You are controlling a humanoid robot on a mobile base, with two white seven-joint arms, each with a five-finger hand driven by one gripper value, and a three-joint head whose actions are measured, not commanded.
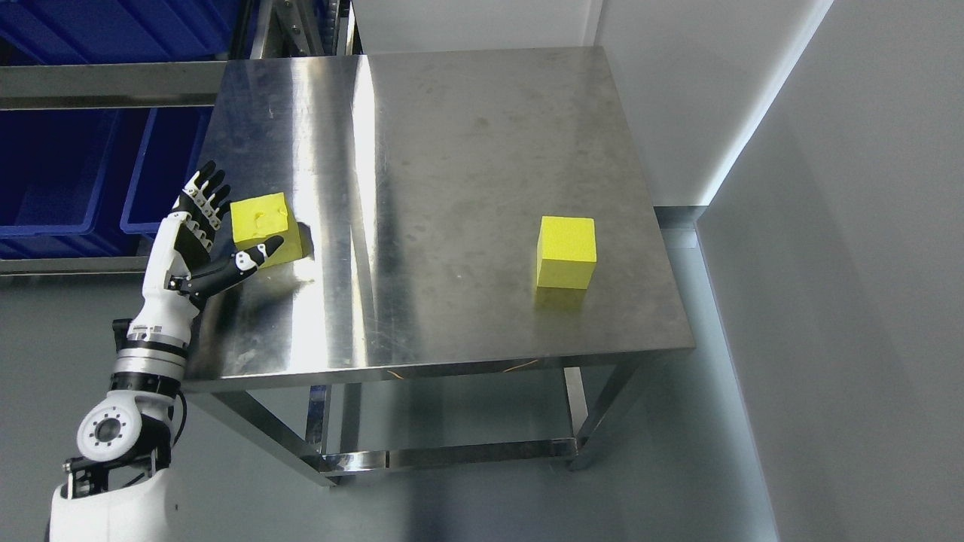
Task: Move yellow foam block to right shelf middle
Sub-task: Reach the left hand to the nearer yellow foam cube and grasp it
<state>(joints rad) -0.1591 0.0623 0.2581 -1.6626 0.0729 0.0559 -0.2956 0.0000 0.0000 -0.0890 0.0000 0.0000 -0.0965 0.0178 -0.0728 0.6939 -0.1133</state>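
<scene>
Head view looks down on a steel table (452, 150) w/ two yellow foam blocks on it; left yellow foam block (265, 226) sits near the table's left edge, abt mid-depth, flat on the top w/ a small dent on its upper face; right yellow foam block (566, 251) stands upright toward the right side, well apart from the first, nothing near it. Left hand (197, 241) comes up from the lower left at the table's left edge, palm turned toward the left block; fingers (205, 194) spread and extended upward just left of the block, thumb (252, 257) stretched out across the block's lower front corner; hand is wide open, no closed grip on anything; can't tell if thumb or fingers actually touch the foam. Left forearm runs down to the bottom-left corner, white shell w/ black joints. Behind the table at upper left, a metal shelf rack (113, 83) w/ blue bins (53, 181) on it; grey wall (851, 226) at right.
</scene>
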